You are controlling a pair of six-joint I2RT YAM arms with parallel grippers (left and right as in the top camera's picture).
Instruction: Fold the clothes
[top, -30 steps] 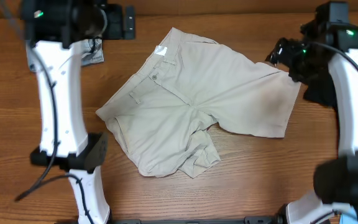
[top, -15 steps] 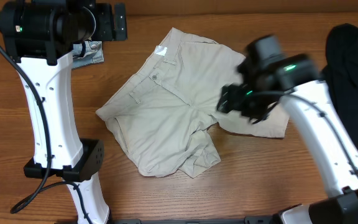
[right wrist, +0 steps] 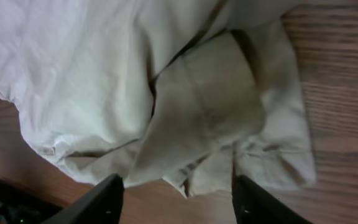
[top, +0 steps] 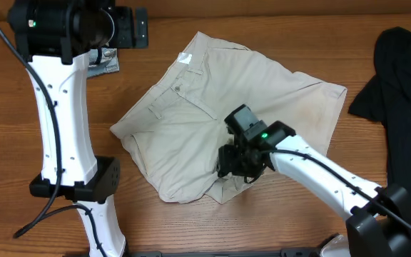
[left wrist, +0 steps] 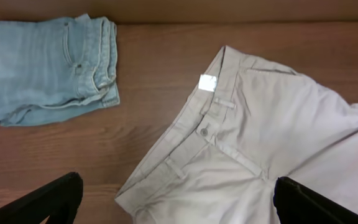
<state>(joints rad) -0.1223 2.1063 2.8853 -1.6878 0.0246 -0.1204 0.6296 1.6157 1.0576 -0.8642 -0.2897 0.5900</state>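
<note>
Down at the near edge of the table (top: 170, 228), the right gripper (right wrist: 176, 199) hangs over the shorts (top: 212, 100). Its two fingers (right wrist: 98, 199) are about half open and closing, and pinch nothing. Under them, one leg (right wrist: 210, 106) of the shorts is bunched up and folded over on itself. It is hard to tell if the fingers touch the cloth.

The shorts lie in the middle of the table, mostly flat. The other leg (top: 298, 114) spreads out to the right. The waistband (left wrist: 185, 140) runs along the left side, from near to far. It has a small button (left wrist: 204, 132), and a white label (left wrist: 207, 83) sits at its far end.

Farther back on the left, the left gripper (left wrist: 176, 180) hangs high over the table. Its fingers are spread wide, and it holds nothing. Folded blue jeans (left wrist: 48, 68) lie at the far left, apart from the shorts. A black cloth (top: 398, 86) lies at the far right, near the corner of the flat leg.
</note>
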